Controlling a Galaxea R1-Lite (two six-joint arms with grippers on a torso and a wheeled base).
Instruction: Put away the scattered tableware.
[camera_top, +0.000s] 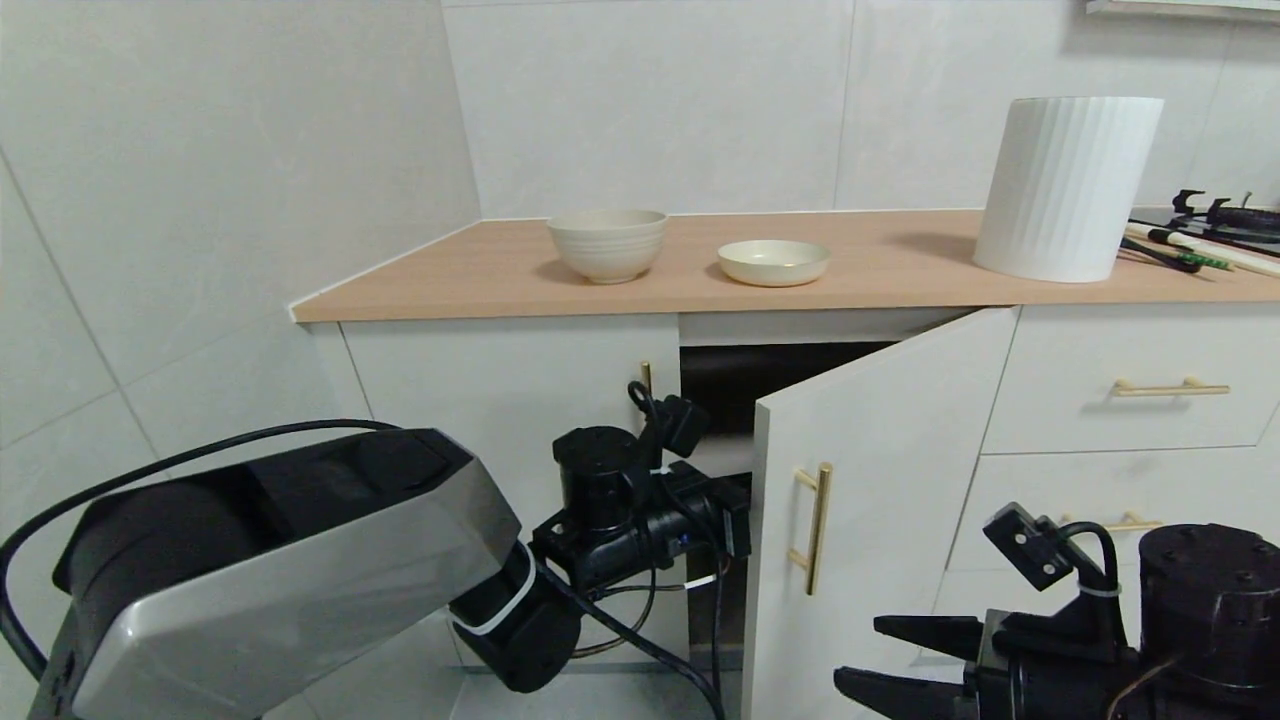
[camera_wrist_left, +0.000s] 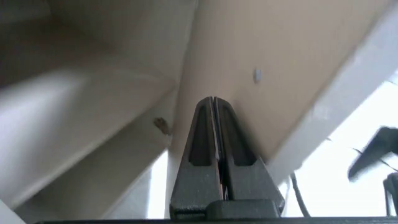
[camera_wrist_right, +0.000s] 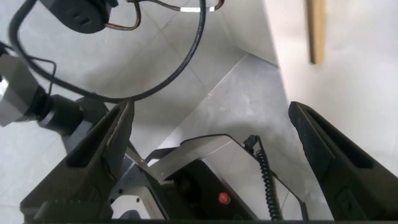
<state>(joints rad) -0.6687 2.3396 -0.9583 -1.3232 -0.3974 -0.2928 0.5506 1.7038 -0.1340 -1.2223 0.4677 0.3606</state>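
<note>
You are reaching the left hand (camera_wrist_left: 213, 102) into the gap behind the half-open cupboard door (camera_top: 880, 480), under the worktop (camera_top: 900, 265). Its fingers are pressing together on nothing. The tips are lying close to the door's pale inner face, though whether they are touching it cannot be told. Your right hand (camera_top: 858, 652) is hanging low in front of the drawers, fingers spread wide and carrying nothing. Above the cupboard, the cream bowl (camera_top: 607, 243) and the shallow dish (camera_top: 773, 261) are sitting near each other on the worktop, not touching. A tall white ribbed container (camera_top: 1065, 185) is standing further to the right. The job appears to be barely under way: the door is getting opened, and both pieces are waiting to be lifted and stowed.
</note>
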